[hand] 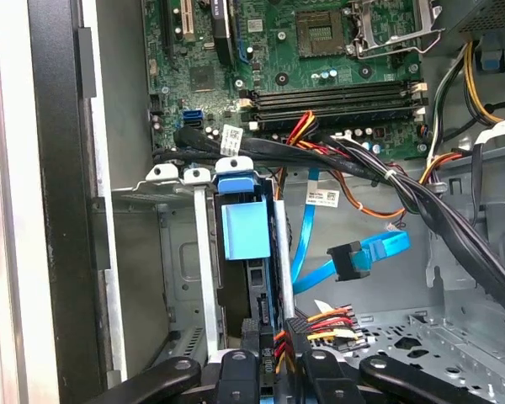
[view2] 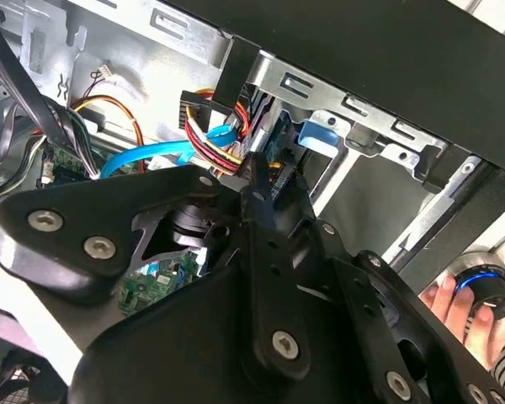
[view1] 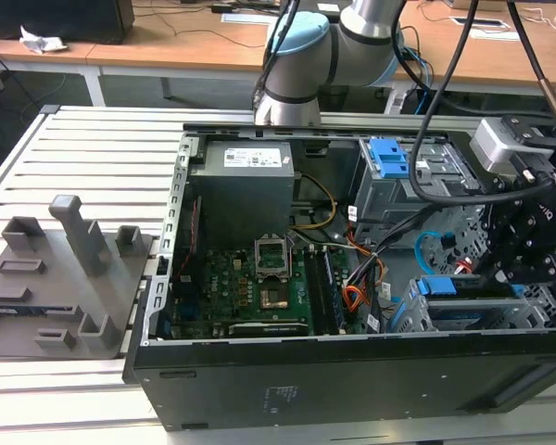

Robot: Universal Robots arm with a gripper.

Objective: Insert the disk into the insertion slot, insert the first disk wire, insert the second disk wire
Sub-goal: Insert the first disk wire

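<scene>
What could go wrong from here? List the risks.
1. The first disk wire has its plug by the disk, close to the gripper; a skewed push may jam it.
2. The second disk wire hangs loose alongside and might snag.
3. A hand rests beside the case; it could be struck.

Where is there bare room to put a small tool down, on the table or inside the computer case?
The slatted table is bare beyond the grey fixture, on the exterior view's left of the case. Inside, the perforated metal panel beside the light blue cable is open. It is crowded around the disk, where the orange-red wire bundle lies.
</scene>
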